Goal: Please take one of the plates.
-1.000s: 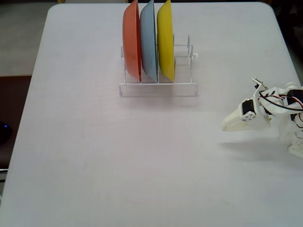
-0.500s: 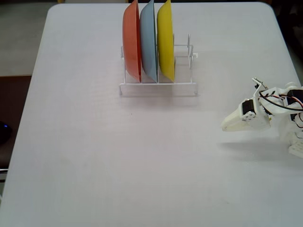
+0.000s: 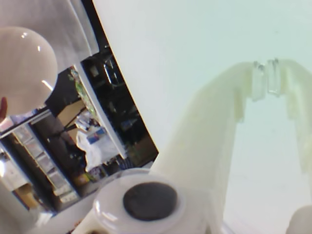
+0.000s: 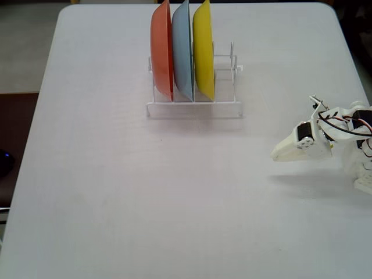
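A white wire rack [image 4: 195, 108] stands at the far middle of the table in the fixed view. It holds three upright plates: an orange plate [image 4: 162, 52], a light blue plate [image 4: 182, 52] and a bright yellow plate [image 4: 203, 52]. No cream plate shows in the rack. In the wrist view a round off-white shape [image 3: 24, 63] sits at the top left, beyond the table edge; I cannot tell whether it is a plate. My gripper [image 4: 274, 156] hovers at the right side of the table, well apart from the rack, pointing left. Its fingertips [image 3: 265, 73] meet with nothing between them.
The rack's rightmost slots [image 4: 226, 64] hold nothing. The white table [image 4: 145, 192] spreads wide in front of and left of the rack. Its left edge [image 4: 35, 116] drops to a dark floor. The arm's base and cables [image 4: 354, 125] sit at the right edge.
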